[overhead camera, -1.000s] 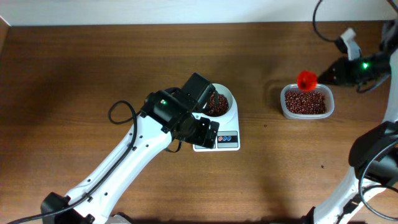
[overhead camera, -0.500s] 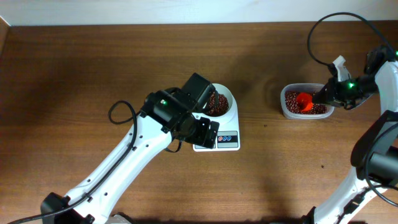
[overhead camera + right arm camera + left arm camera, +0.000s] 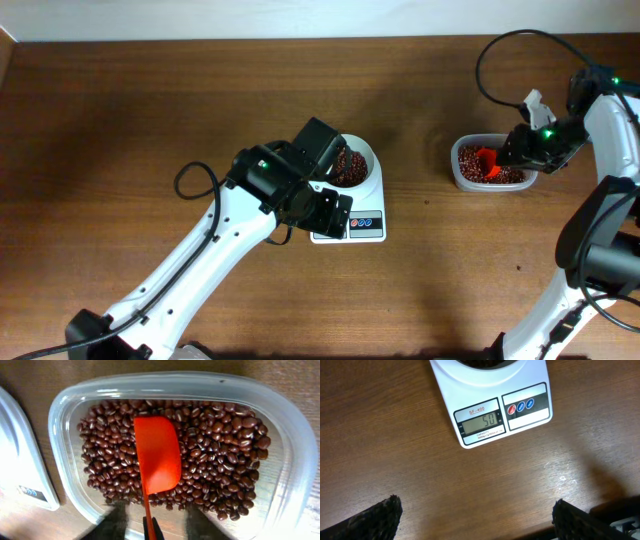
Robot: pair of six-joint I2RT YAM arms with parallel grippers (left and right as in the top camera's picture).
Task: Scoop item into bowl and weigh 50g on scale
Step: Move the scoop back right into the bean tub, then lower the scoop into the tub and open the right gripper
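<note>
Release looks to be under way on your right side: a second ago the right pincer carried the red scoop in the air over the clear tub, and now the scoop lies on the beans just ahead of that pincer, its thin handle running back between the fingers. Those fingers stand spread, with a gap on either side of the handle, so you are no longer pinching it. Your left pincer has not moved; it hovers spread wide with nothing between its fingers, and just ahead of it sits the scale, whose display reads 50. The white bowl rests on the scale with its share of beans, partly hidden under the left arm in the overhead view and well away from the right pincer across the tabletop. Judging by that reading and the scoop set back in the tub, the weighing looks done; what remains is to draw the right arm back without dragging the handle or tipping the tub.
</note>
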